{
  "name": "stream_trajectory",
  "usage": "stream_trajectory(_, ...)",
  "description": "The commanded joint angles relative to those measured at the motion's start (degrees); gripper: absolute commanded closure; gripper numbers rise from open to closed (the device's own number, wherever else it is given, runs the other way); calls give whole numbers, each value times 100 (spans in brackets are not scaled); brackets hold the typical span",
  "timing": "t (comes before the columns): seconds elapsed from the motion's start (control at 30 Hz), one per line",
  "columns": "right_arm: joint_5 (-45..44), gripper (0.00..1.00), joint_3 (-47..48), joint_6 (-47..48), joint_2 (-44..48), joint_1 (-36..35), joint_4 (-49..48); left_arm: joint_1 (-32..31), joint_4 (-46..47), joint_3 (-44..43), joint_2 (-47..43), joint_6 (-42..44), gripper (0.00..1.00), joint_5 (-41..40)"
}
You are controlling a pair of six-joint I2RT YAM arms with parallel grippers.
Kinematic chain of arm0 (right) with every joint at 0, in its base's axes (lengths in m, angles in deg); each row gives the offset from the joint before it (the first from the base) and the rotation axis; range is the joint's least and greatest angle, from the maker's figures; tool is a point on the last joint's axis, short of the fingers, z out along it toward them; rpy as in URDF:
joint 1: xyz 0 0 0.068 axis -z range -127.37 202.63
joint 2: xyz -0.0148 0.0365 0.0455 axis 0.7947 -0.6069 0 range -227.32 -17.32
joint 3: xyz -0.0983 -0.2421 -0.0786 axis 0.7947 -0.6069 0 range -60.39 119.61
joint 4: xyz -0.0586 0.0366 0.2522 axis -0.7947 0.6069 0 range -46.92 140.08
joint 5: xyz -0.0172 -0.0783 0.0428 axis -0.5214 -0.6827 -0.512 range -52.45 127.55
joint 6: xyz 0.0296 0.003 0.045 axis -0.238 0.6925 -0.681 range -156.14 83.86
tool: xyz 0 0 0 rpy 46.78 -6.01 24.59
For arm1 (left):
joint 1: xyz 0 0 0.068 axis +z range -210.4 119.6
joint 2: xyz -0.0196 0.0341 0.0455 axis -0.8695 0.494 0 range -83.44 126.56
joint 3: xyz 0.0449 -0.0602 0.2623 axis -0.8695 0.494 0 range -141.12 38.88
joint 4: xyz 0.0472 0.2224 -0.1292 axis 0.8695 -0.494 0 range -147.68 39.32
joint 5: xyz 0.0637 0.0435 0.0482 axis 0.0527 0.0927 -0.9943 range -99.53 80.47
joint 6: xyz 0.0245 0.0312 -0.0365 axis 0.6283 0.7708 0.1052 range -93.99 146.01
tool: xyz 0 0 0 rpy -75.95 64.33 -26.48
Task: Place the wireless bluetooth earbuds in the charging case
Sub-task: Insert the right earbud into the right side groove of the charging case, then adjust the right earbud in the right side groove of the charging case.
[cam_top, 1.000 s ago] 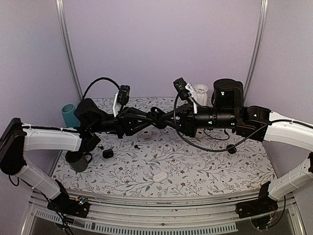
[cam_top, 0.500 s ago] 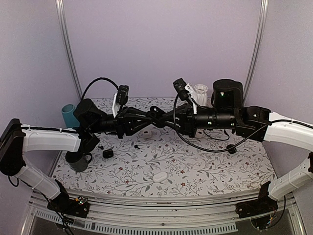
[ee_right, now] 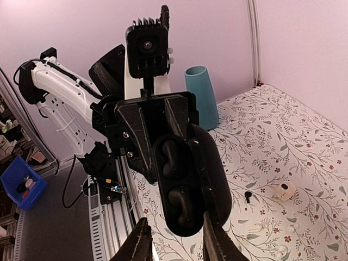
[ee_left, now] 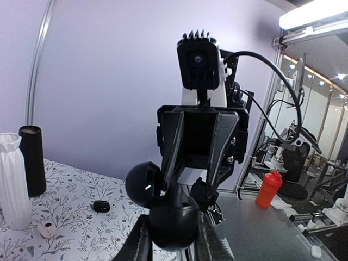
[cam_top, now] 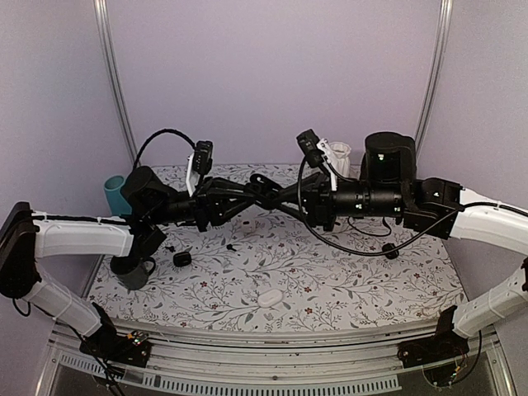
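The left hand (ee_left: 172,242) clamps the open charging case (ee_right: 184,187), cavities facing the right hand (ee_right: 174,239) directly opposite, fingers apart. Whether the cavities are filled is unclear.

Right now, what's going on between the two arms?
Both arms meet in the air above the middle of the table. The left tool is shut on the open black charging case, holding it up to the right tool, whose fingers stand parted either side of its near end. Whether the wells are filled is unclear. Several small black things lie on the table.
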Motion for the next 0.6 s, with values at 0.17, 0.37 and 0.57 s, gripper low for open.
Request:
stream_trajectory(0.17, -465, 57, -190, -264, 607, 112, -432, -49, 13, -24, -140, 145, 100, -104)
stream_trajectory(0.37, -373, 52, -393, -944, 569, 571, -760, -62, 87, -59, -134, 78, 100, 12)
stream_trajectory(0.57, 46, 49, -366, -1218, 256, 728, -850, -79, 81, -90, -164, 54, 100, 96)
